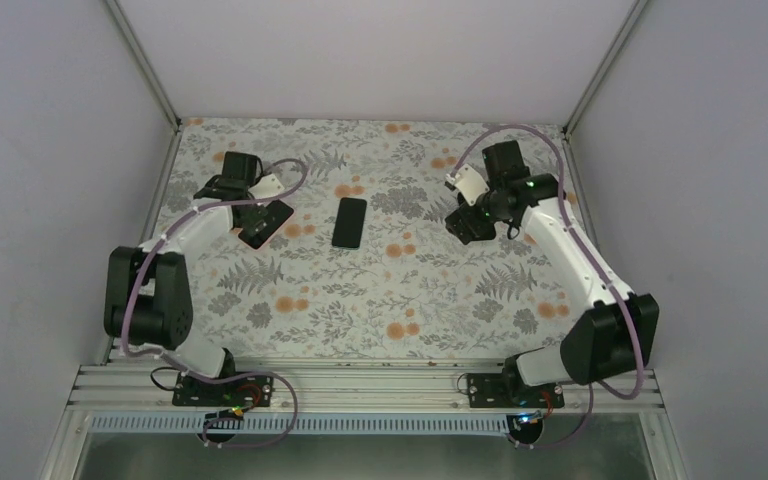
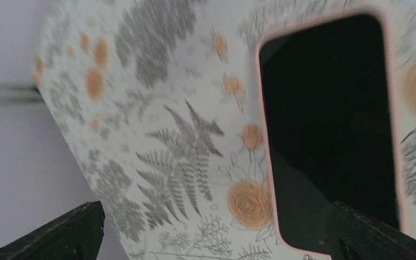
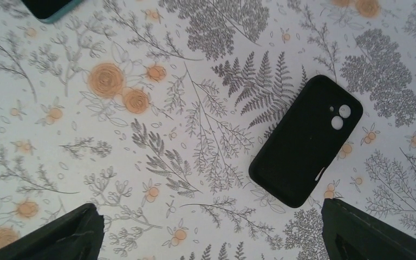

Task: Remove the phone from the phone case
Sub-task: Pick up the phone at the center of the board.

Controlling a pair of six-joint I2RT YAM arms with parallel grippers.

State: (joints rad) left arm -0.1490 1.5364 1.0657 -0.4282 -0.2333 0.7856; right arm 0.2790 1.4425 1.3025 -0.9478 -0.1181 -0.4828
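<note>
A phone [image 2: 330, 124] with a black screen and a thin pink rim lies flat on the floral cloth at the left [image 1: 265, 224]. My left gripper [image 2: 214, 230] hovers open just above it, its right finger [image 2: 357, 233] over the phone's near end, and holds nothing. A black phone case [image 3: 306, 140] lies back up on the cloth, apart from the phone, with pale cloth showing in its camera holes. Above it, my right gripper [image 3: 211, 230] is open and empty, and the case's near end sits just inside the right finger [image 3: 357, 233]. In the top view this gripper [image 1: 472, 225] hides the case.
A second dark phone [image 1: 349, 222] with a teal edge [image 3: 49, 6] lies in the middle of the table between the two arms. Grey enclosure walls with metal corner posts [image 1: 145, 62] close in the left, right and back sides.
</note>
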